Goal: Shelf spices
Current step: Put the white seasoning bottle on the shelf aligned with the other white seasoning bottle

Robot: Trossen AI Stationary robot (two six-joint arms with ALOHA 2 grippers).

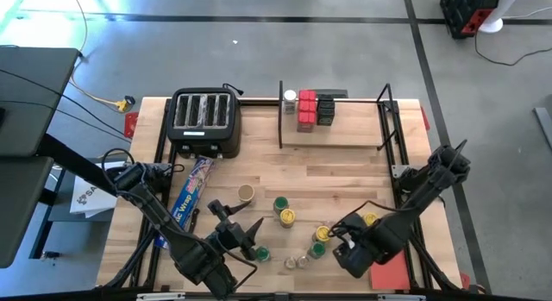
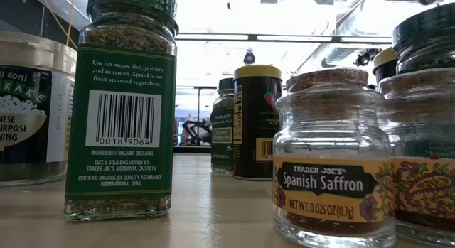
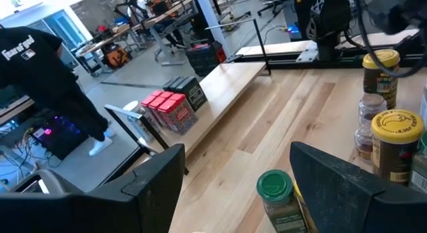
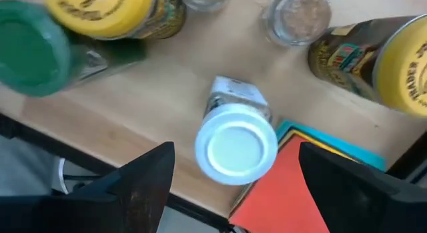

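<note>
The shelf [image 1: 332, 133] stands at the table's far side and bears red tins [image 1: 307, 109], black boxes [image 1: 325, 109] and a white-capped jar [image 1: 290, 98]. Several spice jars [image 1: 287, 217] with green, yellow and tan lids stand on the near half of the table. My right gripper [image 4: 233, 193] points down, open, above a white-lidded jar [image 4: 235, 147] that stands upright beside the red pad [image 4: 287, 193]. My left gripper [image 3: 250, 193] hovers open near the front edge, with a green-lidded jar [image 3: 275, 193] just ahead of its fingers. Neither gripper touches anything.
A black toaster [image 1: 204, 120] stands at the far left, and a long blue wrap box [image 1: 191, 193] lies in front of it. Bare wood lies between the jars and the shelf. In the low view, the jars [image 2: 121, 106] fill the foreground.
</note>
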